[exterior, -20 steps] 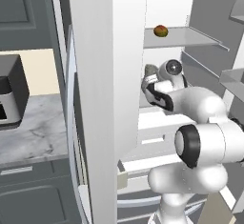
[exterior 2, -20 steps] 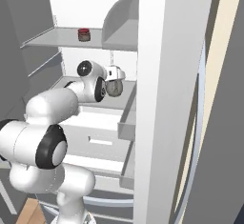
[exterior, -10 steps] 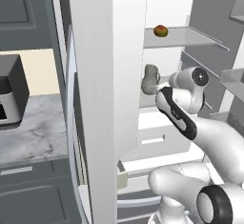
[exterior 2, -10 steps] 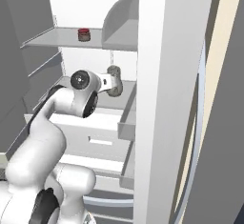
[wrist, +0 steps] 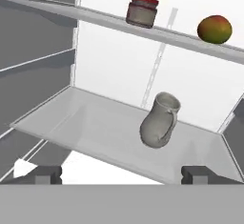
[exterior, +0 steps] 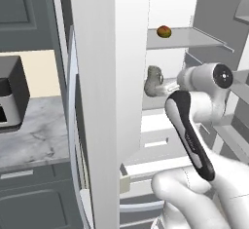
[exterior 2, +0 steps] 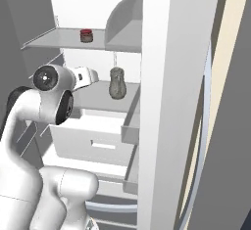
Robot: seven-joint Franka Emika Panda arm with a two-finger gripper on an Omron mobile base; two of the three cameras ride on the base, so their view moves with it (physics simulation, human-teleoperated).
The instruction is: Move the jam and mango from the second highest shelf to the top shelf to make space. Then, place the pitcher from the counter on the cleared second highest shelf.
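The grey-beige pitcher [wrist: 159, 120] stands upright on the second highest shelf [wrist: 86, 123], toward its right rear, handle to the right. It also shows as the pitcher [exterior: 154, 81] [exterior 2: 116, 83] in both base views. My gripper [wrist: 121, 174] is open and holds nothing, hanging in front of the shelf edge, well short of the pitcher. On the top shelf [wrist: 71, 11] sit the dark-red jam [wrist: 142, 10] [exterior 2: 86, 35] and, to its right, the mango [wrist: 214, 29] [exterior: 164, 31].
A white drawer [exterior 2: 93, 141] juts out below the second highest shelf. The fridge's thick white open door [exterior: 97, 101] stands to the left. Beyond it the marble counter [exterior: 34, 135] carries a black toaster oven [exterior: 9, 96]. Grey door bins [exterior: 238, 86] flank the right.
My hand has drawn back from the pitcher and the arm has swung outward and up. The pitcher stays standing free on the shelf.
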